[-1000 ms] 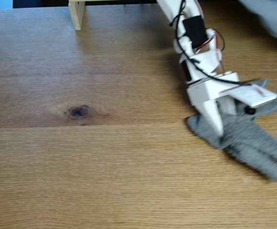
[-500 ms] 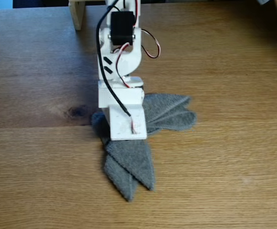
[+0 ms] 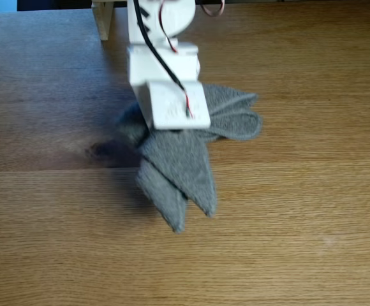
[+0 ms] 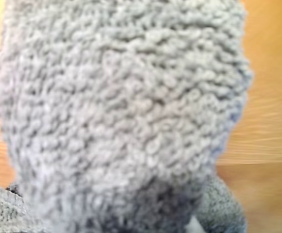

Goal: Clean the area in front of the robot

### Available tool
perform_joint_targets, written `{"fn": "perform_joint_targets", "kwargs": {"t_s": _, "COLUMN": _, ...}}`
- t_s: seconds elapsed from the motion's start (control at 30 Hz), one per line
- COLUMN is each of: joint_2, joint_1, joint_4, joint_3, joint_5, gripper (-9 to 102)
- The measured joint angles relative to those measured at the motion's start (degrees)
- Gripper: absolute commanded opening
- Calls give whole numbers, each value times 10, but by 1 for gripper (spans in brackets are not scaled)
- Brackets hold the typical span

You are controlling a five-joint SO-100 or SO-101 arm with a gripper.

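Oak tabletop (image 3: pixel 300 210), light brown, fine grain, long plank seams running left to right in the fixed view; dark knot (image 3: pixel 102 150) left of centre, partly in shade; pale wooden post (image 3: pixel 102 18) standing at the top edge, left of my arm (image 3: pixel 162 38). Arm comes down from the top of that view, white plastic, black cable and a red-and-white wire trailing over the flat white plate (image 3: pixel 174 105); plate tilted toward the camera. Grey terry cloth (image 3: pixel 178 166) bunched beneath the plate, lifted off the wood; two pointed folds reach toward the bottom of the view, two rounded folds spread to the right; its left edge lies just beside the knot. My fingers sit under the plate and the cloth, mostly hidden, pinched on the cloth.

Wrist view: cloth (image 4: pixel 121 107) very close, looped grey pile, slightly blurred; bare wood (image 4: pixel 272 121) showing at the right edge and a sliver at the left.
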Motion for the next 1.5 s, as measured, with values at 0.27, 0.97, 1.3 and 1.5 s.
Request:
{"fn": "perform_joint_targets", "kwargs": {"t_s": 0.27, "joint_2": 202, "joint_1": 153, "joint_4": -37, "joint_3": 264, "joint_5": -71, "gripper": 0}}
{"fn": "perform_joint_targets", "kwargs": {"t_s": 0.97, "joint_2": 307, "joint_1": 475, "joint_4": -311, "joint_3": 775, "joint_5": -284, "gripper": 30}}
{"fn": "perform_joint_targets", "kwargs": {"t_s": 1.3, "joint_2": 393, "joint_1": 388, "joint_4": -363, "joint_3": 788, "joint_5": -187, "gripper": 32}}
{"fn": "perform_joint_targets", "kwargs": {"t_s": 1.5, "joint_2": 483, "joint_1": 252, "joint_4": -319, "joint_3": 790, "joint_5": -126, "gripper": 22}}
